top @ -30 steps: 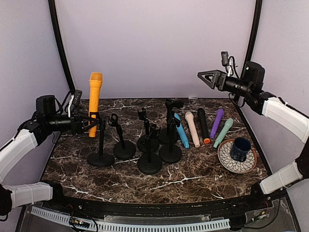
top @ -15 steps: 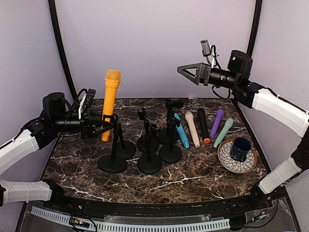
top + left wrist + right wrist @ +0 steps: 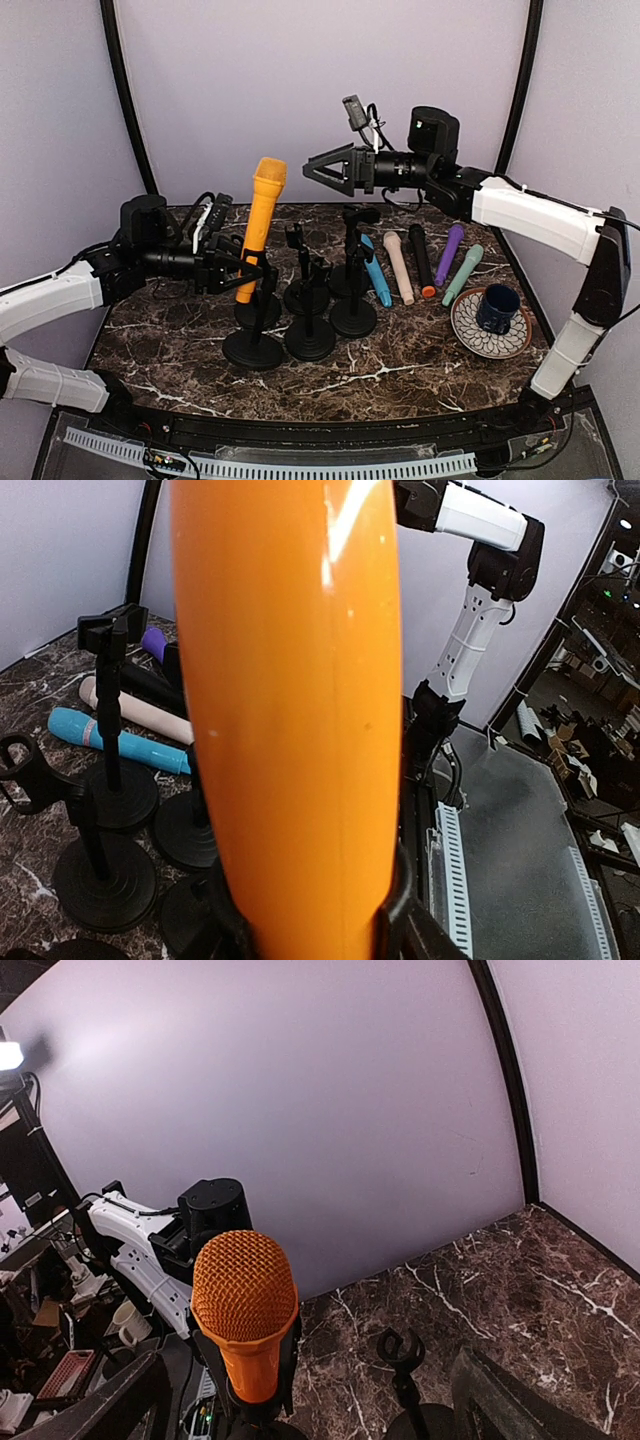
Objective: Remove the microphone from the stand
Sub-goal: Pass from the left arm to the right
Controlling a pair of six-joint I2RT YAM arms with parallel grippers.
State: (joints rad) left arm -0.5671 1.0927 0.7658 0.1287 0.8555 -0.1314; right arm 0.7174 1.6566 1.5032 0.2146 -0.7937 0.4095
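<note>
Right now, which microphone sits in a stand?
The orange microphone: it stands upright in a stand, while the other five lie flat on the table.

Top camera overlooks everything; both wrist cameras face the orange microphone (image 3: 262, 215).

Microphone (image 3: 258, 225) sits tilted in its stand (image 3: 252, 350) toward the front left of the surface (image 3: 400, 375), with the left end effector (image 3: 235, 272) right at its lower end, on the left side. A cluster of other stands (image 3: 310, 338) is just right of it and behind. Further right, five loose microphones (image 3: 398, 265) lie side by side. Front right there's a plate (image 3: 488, 350) with a mug (image 3: 497, 307) on it. The right end effector (image 3: 325, 170) hangs high above the cluster, toward the back.
</note>
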